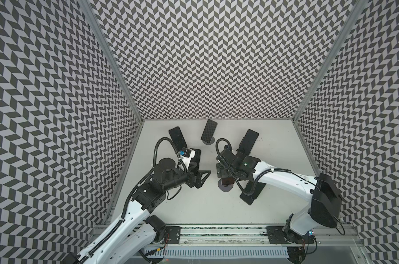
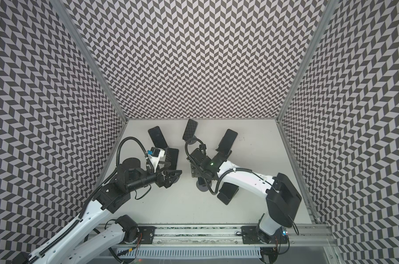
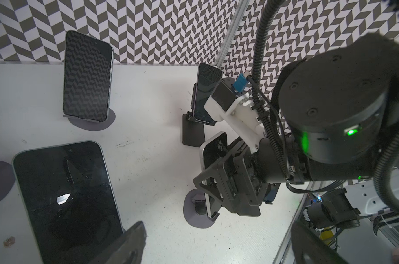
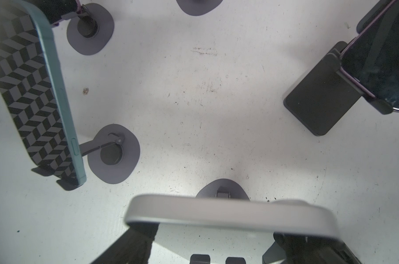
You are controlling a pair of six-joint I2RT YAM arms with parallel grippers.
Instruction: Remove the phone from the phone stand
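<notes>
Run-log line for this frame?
phase: grasp | right gripper: straddling silver-edged phone on round stand, grip unconfirmed | left gripper: open, empty

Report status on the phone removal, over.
Left gripper open, empty. Right gripper low over silver-edged phone, grip unconfirmed. Phone on its round stand. Teal-edged phone alongside, apart; lift path looks clear.

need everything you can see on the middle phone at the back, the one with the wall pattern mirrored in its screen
The phone is a slim slab with rounded corners and a glossy dark screen, unlit, mirroring the chevron pattern. It stands in portrait, leaning back, its bottom edge in the lip of a grey stand whose rounded base lies flat on the white table. In both top views it sits closest to the back wall, mid-width. Only the stand is seen touching it.
</notes>
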